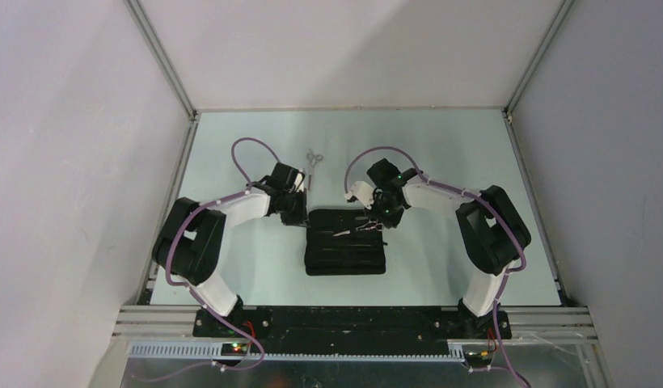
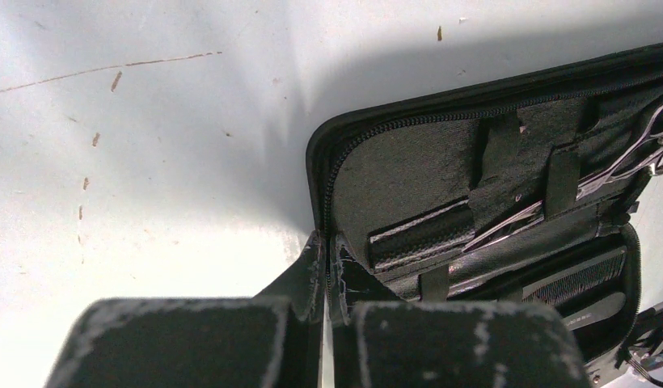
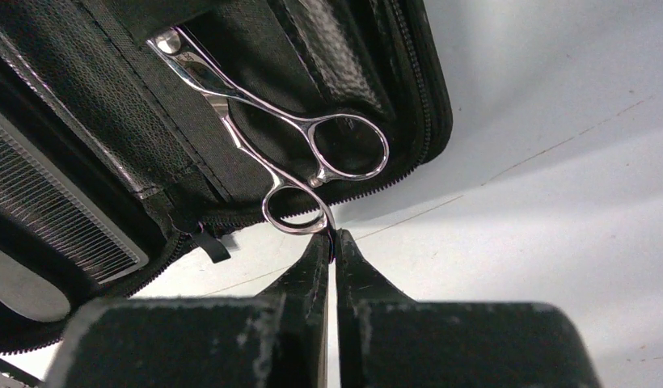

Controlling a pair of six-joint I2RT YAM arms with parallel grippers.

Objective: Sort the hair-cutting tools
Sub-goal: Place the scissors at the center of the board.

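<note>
**Hair-tool kit: stock at this moment**

- Scissors [image 3: 255, 101]: silver, w/ looped rings. Lie in far half of open case [image 1: 344, 259], blades tucked under black elastic straps [image 2: 561, 182], tips toward L. Rings sit at case's R edge, the lower one just past the zip.
- R hand [image 3: 335, 242]: fingers together, clamped on the small tang under the lower ring.
- Comb [image 3: 61, 214]: black, fine-toothed, narrow. Seated in a slot in the case's other half, parallel to the scissors. Not touched by either hand.
- 2nd scissors [image 1: 313, 159]: silver, loose on table [image 1: 441, 162]. Beyond the case's far-L corner, rings away from the arms, just R of L wrist. Apart from case and from both hands.
- L hand [image 2: 326, 259]: fingers together, tips against the case's L corner at the zip rim. Whether any rim fabric is pinched between them: cannot tell.
- Case: black, zip-round, laid open flat at mid-table between the two arms.
</note>
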